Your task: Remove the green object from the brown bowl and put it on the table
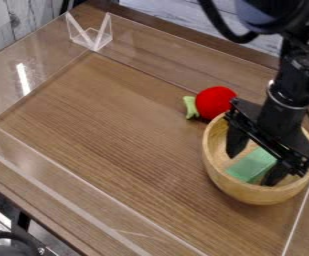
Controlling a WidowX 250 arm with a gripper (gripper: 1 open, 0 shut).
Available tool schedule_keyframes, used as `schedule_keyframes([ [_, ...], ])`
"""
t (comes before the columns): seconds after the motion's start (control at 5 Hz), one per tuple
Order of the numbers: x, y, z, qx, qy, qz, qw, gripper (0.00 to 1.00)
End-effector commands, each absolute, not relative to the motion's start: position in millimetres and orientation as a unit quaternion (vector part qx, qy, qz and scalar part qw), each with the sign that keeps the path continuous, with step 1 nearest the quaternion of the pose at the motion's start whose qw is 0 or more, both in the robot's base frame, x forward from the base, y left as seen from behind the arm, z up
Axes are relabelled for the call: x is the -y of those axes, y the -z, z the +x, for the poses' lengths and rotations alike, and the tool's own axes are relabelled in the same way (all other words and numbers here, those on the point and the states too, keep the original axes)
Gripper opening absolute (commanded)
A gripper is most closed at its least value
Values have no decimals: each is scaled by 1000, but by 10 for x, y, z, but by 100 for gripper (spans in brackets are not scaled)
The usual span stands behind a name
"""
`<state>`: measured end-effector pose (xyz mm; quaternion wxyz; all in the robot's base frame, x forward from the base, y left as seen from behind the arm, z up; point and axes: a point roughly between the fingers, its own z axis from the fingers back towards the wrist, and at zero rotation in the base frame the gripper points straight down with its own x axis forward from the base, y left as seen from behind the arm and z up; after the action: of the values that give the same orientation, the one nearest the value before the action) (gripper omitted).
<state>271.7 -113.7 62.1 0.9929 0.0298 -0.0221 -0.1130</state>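
The brown bowl (240, 191) stands at the right side of the table (110, 125). The green object (254, 167), a flat light-green block, lies tilted inside the bowl. My gripper (270, 160) points down into the bowl with its black fingers spread wide, one on each side of the block. It is open, and the block rests on the bowl rather than in a grip. The right fingertip sits inside the bowl beside the block.
A red round toy (217, 99) with a small green leaf lies just behind the bowl on its left. Clear acrylic walls (37, 190) edge the table, and the right wall runs close by the bowl. A clear folded piece (90, 32) stands at the back left.
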Motion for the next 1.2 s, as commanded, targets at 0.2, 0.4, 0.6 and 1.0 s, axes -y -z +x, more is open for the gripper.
schedule_keyframes([
  [0.2, 987, -997, 2814, 62, 101, 18, 993, 100],
  [0.4, 962, -1054, 2811, 61, 101, 15, 993, 100],
  [0.6, 1011, -896, 2861, 59, 128, 12, 990, 100],
  [1.0, 935, -590, 2878, 51, 142, 0, 989, 0],
])
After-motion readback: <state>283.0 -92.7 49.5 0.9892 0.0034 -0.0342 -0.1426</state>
